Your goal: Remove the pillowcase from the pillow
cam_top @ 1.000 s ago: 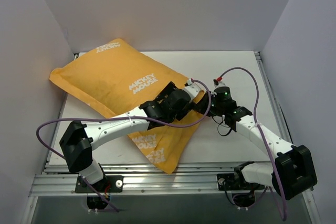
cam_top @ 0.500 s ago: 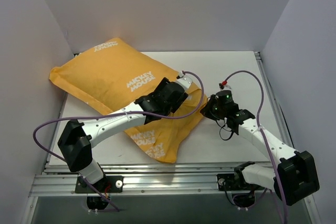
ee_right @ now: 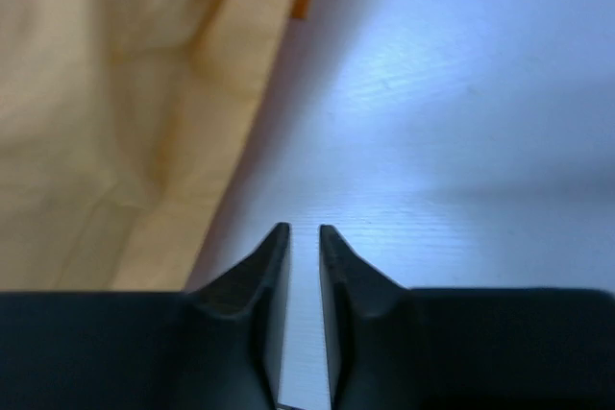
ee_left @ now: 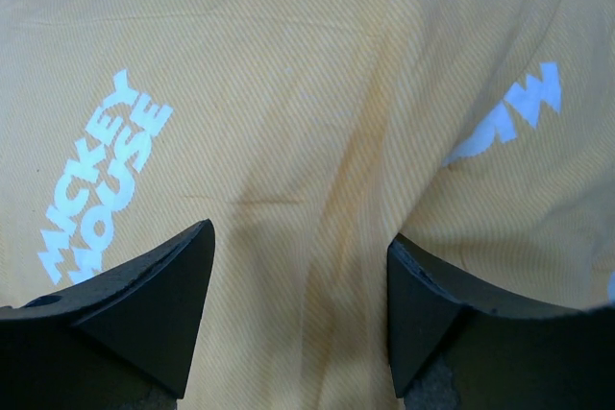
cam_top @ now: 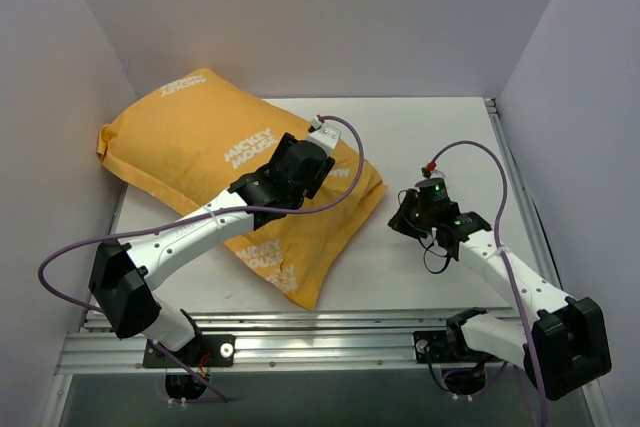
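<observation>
— Left side?
— Reaching forward and to the right with the long white-and-black left arm (cam_top: 190, 237), wrist pitched downward. Holding the left jaws wide apart, clamping nothing.
— And right?
— Stretching forward and leftward with the matching white-and-black right arm (cam_top: 510, 270), held low. Pressing the right jaws nearly together, a thin slit between, gripping nothing.

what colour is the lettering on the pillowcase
White lettering on the orange-yellow pillowcase; clearest in the left wrist view.
</observation>
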You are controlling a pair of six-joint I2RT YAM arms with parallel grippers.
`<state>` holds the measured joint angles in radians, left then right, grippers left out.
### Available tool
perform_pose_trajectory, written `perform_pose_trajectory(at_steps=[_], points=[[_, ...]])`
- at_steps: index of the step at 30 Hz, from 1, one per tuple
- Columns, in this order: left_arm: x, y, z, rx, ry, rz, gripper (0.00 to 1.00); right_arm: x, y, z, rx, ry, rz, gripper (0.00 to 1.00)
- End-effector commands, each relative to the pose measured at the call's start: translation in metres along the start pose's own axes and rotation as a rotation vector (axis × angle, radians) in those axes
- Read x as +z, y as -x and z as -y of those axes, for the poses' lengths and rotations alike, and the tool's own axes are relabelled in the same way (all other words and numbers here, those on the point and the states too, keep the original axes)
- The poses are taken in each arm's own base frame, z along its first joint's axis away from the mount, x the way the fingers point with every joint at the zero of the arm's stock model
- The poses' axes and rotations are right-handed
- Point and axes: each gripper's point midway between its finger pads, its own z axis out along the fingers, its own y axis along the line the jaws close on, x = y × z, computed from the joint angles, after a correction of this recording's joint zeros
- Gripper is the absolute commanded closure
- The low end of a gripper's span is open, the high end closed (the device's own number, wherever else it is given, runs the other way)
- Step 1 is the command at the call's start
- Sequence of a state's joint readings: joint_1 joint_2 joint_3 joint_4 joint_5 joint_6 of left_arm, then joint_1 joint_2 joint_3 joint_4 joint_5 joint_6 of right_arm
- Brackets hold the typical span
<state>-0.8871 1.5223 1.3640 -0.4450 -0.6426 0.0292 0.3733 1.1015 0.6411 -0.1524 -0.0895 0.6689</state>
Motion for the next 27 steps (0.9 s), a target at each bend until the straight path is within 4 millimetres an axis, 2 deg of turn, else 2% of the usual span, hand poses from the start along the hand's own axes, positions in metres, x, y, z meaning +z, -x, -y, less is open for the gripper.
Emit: perform_pose_trajectory(at_steps=[1, 3, 4, 6, 7, 8, 11, 12, 13, 15, 17, 18, 20, 21, 22, 23, 24, 27], points=[[-0.003, 0.001, -0.005, -0.058, 0.005, -0.001, 0.26, -0.023, 0.039, -0.061, -0.036, 0.212, 0.098, 0.82], [-0.001, 0.000, -0.002, -0.064, -0.004, -0.003, 0.26, -0.028, 0.054, -0.086, -0.036, 0.280, 0.128, 0.73], [-0.001, -0.001, -0.002, -0.064, -0.003, -0.004, 0.26, -0.023, 0.048, -0.094, -0.038, 0.288, 0.102, 0.65], [0.000, -0.001, -0.003, -0.062, 0.000, -0.005, 0.26, -0.028, 0.064, -0.127, -0.052, 0.363, 0.144, 0.53], [0.000, 0.000, -0.004, -0.061, 0.004, -0.003, 0.27, -0.019, 0.061, -0.134, -0.064, 0.356, 0.128, 0.50], [-0.001, 0.001, -0.005, -0.065, 0.005, -0.002, 0.27, -0.021, 0.056, -0.152, -0.088, 0.385, 0.121, 0.46], [-0.002, 0.003, -0.007, -0.071, -0.001, 0.002, 0.32, -0.016, 0.055, -0.187, -0.117, 0.435, 0.124, 0.32], [-0.002, 0.003, -0.008, -0.078, -0.002, 0.001, 0.38, -0.008, 0.052, -0.192, -0.127, 0.432, 0.118, 0.27], [-0.002, 0.002, -0.008, -0.078, -0.006, -0.001, 0.42, -0.008, 0.057, -0.200, -0.133, 0.436, 0.139, 0.25], [-0.002, 0.000, -0.007, -0.086, -0.017, -0.008, 0.46, 0.003, 0.050, -0.209, -0.159, 0.432, 0.126, 0.21], [-0.001, -0.001, -0.008, -0.093, -0.020, -0.012, 0.52, 0.004, 0.053, -0.219, -0.171, 0.434, 0.140, 0.20], [0.000, -0.004, -0.008, -0.098, -0.020, -0.017, 0.53, 0.010, 0.046, -0.222, -0.195, 0.425, 0.130, 0.20], [0.001, -0.006, -0.009, -0.110, -0.025, -0.023, 0.58, 0.017, 0.045, -0.222, -0.213, 0.380, 0.141, 0.19], [0.003, -0.009, -0.009, -0.124, -0.024, -0.028, 0.60, 0.025, 0.037, -0.218, -0.231, 0.347, 0.124, 0.24], [0.005, -0.011, -0.012, -0.135, -0.020, -0.033, 0.62, 0.034, 0.032, -0.205, -0.235, 0.280, 0.115, 0.30], [0.006, -0.012, -0.014, -0.142, -0.018, -0.036, 0.66, 0.040, 0.028, -0.195, -0.234, 0.235, 0.109, 0.40], [0.008, -0.015, -0.015, -0.155, -0.015, -0.042, 0.69, 0.049, 0.027, -0.181, -0.221, 0.169, 0.115, 0.62], [0.011, -0.018, -0.026, -0.182, 0.007, -0.054, 0.82, 0.058, 0.012, -0.133, -0.233, 0.011, 0.087, 1.00]])
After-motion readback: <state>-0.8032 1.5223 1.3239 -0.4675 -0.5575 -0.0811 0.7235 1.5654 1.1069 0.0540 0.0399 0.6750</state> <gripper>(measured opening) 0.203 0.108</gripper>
